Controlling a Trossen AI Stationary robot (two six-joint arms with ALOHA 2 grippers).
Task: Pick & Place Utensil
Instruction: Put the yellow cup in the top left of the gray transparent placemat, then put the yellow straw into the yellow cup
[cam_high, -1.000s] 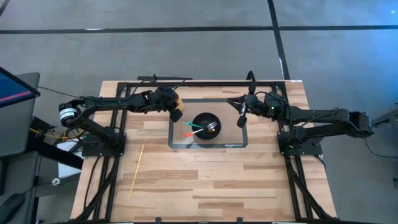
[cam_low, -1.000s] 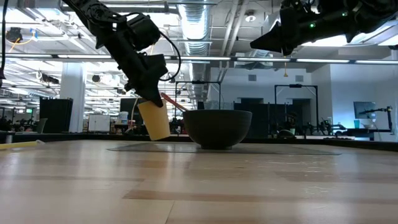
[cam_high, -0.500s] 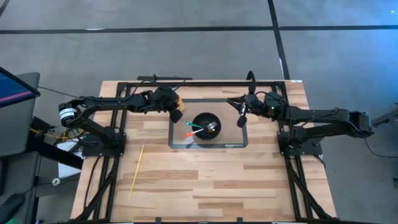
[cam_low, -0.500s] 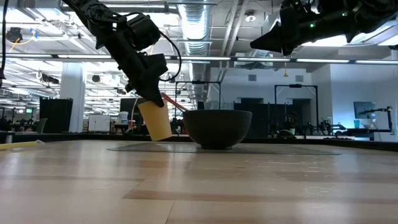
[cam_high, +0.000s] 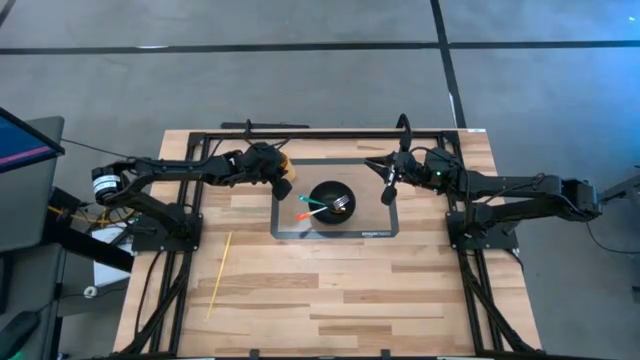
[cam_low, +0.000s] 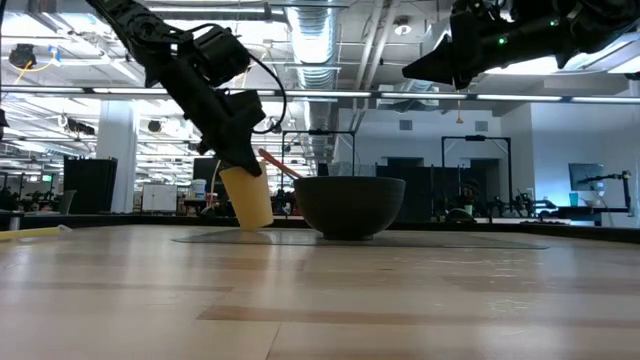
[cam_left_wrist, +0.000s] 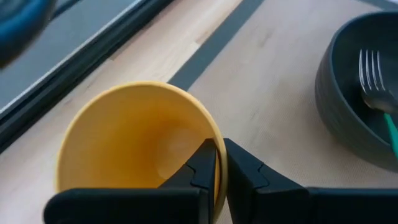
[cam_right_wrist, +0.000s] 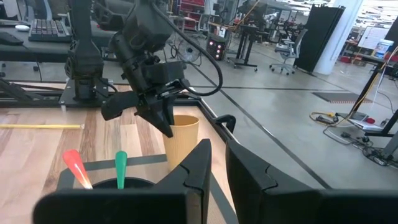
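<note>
A yellow cup (cam_left_wrist: 124, 143) stands tilted at the left far corner of a grey mat (cam_high: 375, 225), next to a dark bowl (cam_low: 350, 205). The bowl rests on the mat and holds a green-handled utensil (cam_right_wrist: 120, 160) and a red-handled one (cam_right_wrist: 76, 165). My left gripper (cam_left_wrist: 217, 146) is shut on the cup. My right gripper (cam_high: 390, 188) hovers slightly open and empty, high over the mat's right side. My left gripper pinches the cup's rim (cam_left_wrist: 210, 121) on the side toward the bowl, one finger inside the cup and one outside. The fingers slant down from the table's left. The cup (cam_low: 246, 197) hangs tilted below them; whether its base touches the mat I cannot tell.
A long thin yellow stick (cam_high: 220, 272) lies on the wooden table toward its left near part. Black frame rails run along the far edge and both sides. The near half of the table is bare wood.
My left gripper has dipped a little, carrying the tilted cup with it, still shut on its rim. The right arm and the bowl have kept still.
</note>
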